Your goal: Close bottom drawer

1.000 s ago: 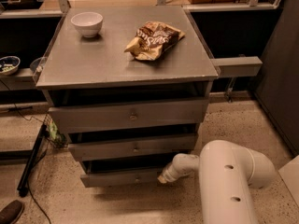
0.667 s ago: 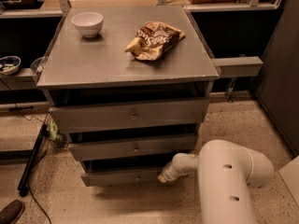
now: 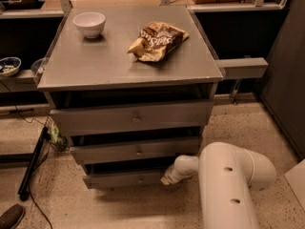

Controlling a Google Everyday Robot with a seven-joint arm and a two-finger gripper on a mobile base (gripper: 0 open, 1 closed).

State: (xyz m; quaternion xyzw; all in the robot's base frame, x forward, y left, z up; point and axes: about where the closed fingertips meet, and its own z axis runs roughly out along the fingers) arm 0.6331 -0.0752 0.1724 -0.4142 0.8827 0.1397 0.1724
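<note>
The bottom drawer (image 3: 125, 179) is the lowest of three grey drawers in the cabinet, and it stands slightly pulled out with a small knob at its middle. My gripper (image 3: 167, 179) reaches from the white arm at the lower right and sits against the right end of that drawer front. Above it are the middle drawer (image 3: 136, 151) and the wider top drawer (image 3: 131, 117), both also out a little, with dark gaps above them.
On the cabinet top (image 3: 95, 66) stand a white bowl (image 3: 89, 23) and a brown snack bag (image 3: 157, 41). A black pole (image 3: 32, 163) leans at the left, a shoe (image 3: 10, 216) lies at the bottom left, and a dark wall panel (image 3: 286, 80) stands right.
</note>
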